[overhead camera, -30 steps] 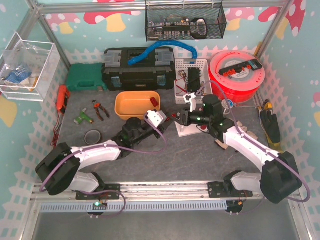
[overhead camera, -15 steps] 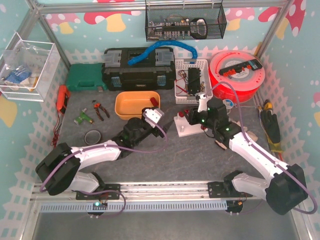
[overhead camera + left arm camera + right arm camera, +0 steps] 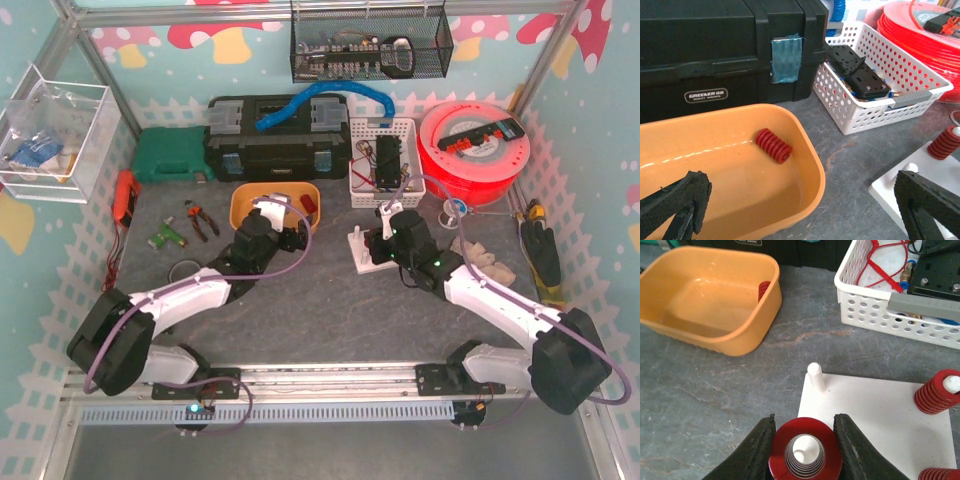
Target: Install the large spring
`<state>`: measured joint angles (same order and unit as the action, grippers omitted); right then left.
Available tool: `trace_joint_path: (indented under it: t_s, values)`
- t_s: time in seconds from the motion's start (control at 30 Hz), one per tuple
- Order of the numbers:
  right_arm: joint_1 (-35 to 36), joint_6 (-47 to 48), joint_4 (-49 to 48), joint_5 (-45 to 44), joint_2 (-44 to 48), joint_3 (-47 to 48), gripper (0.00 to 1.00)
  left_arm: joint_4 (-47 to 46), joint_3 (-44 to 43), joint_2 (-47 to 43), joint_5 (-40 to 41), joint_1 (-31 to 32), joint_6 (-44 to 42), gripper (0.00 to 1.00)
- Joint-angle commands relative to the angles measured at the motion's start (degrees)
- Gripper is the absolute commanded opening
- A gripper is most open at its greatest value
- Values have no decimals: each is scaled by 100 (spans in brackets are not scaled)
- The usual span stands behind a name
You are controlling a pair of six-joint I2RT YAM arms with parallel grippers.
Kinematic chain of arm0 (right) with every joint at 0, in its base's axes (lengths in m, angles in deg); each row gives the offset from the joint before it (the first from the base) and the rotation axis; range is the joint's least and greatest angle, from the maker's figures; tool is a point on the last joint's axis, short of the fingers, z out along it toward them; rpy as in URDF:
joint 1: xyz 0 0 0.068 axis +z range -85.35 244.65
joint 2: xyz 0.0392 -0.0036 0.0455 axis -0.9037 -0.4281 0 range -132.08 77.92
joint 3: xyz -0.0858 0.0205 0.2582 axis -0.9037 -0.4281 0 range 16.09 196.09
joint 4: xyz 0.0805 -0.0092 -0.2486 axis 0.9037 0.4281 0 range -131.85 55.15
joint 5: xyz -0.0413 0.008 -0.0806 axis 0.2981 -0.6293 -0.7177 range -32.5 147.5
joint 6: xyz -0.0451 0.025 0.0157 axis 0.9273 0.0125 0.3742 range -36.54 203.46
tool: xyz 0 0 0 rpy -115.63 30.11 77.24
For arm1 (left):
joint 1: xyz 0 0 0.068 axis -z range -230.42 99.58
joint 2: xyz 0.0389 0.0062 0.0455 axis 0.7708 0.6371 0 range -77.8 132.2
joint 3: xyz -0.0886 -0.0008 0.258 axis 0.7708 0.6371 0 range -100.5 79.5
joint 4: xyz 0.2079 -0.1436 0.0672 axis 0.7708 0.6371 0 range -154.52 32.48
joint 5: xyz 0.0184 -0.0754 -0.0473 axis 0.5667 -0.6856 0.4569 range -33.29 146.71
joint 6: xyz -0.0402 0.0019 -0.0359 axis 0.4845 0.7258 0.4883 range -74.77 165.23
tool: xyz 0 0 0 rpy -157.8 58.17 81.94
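1. Your work surface is a grey table mat (image 3: 330, 310) with a mottled, stone-like pattern, boxed in by pastel mushroom-print walls.
2. The large spring (image 3: 805, 452) is a glossy red coil. You see it end-on as a thick ring, held above a white peg on the near corner of the flat, matte white base plate (image 3: 875, 400).
3. Your right gripper (image 3: 804, 426) is pinching that spring, with its black, curved fingers (image 3: 757, 455) pressed against the coil on both sides.
4. Your left gripper (image 3: 800, 210) is spread wide with nothing between its rough, foam-like black pads. The orange tub (image 3: 812, 170) shows in the gap.
5. The tub is smooth, shiny plastic with rounded corners. A small red spring (image 3: 773, 145) lies on its side inside.
6. A bare peg (image 3: 815, 376) with a rounded top stands at the plate's far-left corner, and another red spring (image 3: 942, 390) sits on a peg to the right.
7. Behind these are a white perforated basket (image 3: 875, 110) and a black toolbox (image 3: 715, 50).
8. Some things are hard to see:
   - The frame edge cuts off the large spring's lower coils, so you cannot tell how far it is above the plate.
   - A third red coil (image 3: 939, 474) is clipped at the lower right.
   - In the top view the right arm hides the large spring.
   - From the right wrist, the tub wall covers half the small spring.
   - Both left pads run out of frame.
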<state>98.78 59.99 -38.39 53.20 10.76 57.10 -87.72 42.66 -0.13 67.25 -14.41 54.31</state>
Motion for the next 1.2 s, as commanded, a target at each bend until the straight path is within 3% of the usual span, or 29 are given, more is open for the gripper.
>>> trace_joint_path:
  t_s: [0.0, 1.17]
  values:
    - [185, 275, -109, -441, -54, -120, 0, 322, -43, -248, 54, -31, 475, 99]
    - [526, 202, -403, -604, -762, -249, 0, 545, -69, -247, 150, -62, 556, 99]
